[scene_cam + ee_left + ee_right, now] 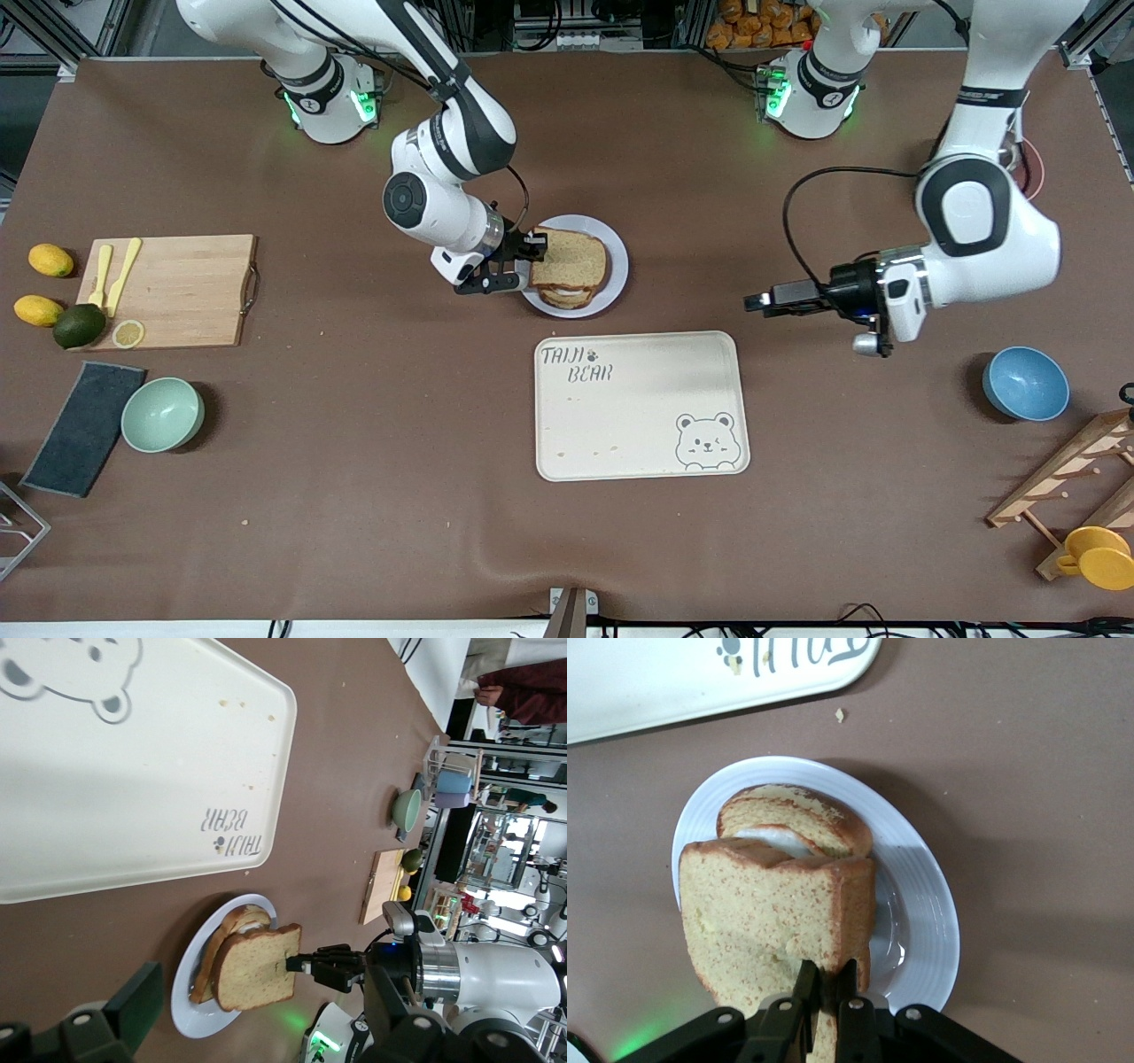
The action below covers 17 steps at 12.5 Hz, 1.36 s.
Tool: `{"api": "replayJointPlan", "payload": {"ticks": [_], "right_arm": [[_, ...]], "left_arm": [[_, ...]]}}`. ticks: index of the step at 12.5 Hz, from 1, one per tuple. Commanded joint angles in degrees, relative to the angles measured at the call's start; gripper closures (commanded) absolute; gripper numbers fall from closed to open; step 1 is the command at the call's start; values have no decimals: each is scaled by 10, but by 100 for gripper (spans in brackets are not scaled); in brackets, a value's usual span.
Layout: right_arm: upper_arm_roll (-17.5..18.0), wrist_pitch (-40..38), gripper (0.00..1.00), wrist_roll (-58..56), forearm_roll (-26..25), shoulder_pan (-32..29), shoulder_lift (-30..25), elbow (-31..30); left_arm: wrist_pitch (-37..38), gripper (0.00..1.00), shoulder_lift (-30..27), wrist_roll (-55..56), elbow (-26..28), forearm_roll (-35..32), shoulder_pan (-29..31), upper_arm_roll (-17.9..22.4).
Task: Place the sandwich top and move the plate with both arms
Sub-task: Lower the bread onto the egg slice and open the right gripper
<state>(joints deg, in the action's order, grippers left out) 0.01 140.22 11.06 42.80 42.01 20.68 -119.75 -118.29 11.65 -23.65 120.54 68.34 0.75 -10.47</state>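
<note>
Right gripper (pixel 534 259) pinches the sandwich top (pixel 571 258) by its edge, slice tilted over the egg bread on the plate (pixel 617 266), plate just farther from the camera than the bear tray (pixel 640 404); left gripper (pixel 755 302) moves, fingers spread, holding nothing, beside the tray.

Front cam gives you the whole table from high up, facing the arm bases. Right wrist cam sits tight over the plate (pixel 921 895), just ahead of its fingers. Left wrist cam looks across from farther off; you get plate and tray (pixel 133 815) in all three.
</note>
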Motion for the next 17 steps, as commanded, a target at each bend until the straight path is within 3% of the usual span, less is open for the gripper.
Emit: {"api": "replayJointPlan", "payload": {"ticks": [1,3,7,11,13,15,17], "right_arm": [[-6,8,40,17,14,10,6,5],[-6,7,25,18,14,8,7,5],[-9,-15,21,56,14,-3,6,24],[-21,-121,3,57,4,-61,-6,51],[-60,-199,0,57,-21,-83,-13,74],[-118,-303,0,58,-88,-86,-10,132],[-164,-391,0,57,-107,-88,-8,180]], "left_arm": [[-40,0,-8,-80,56,96,4,-36],[-50,0,3,-109,73,127,2,-55],[-78,0,7,-118,90,143,0,-68],[-79,0,8,-122,102,157,-5,-69],[-80,0,8,-129,114,208,-6,-88],[-79,0,12,-145,116,216,-5,-90],[-79,0,28,-155,116,228,-5,-90]]}}
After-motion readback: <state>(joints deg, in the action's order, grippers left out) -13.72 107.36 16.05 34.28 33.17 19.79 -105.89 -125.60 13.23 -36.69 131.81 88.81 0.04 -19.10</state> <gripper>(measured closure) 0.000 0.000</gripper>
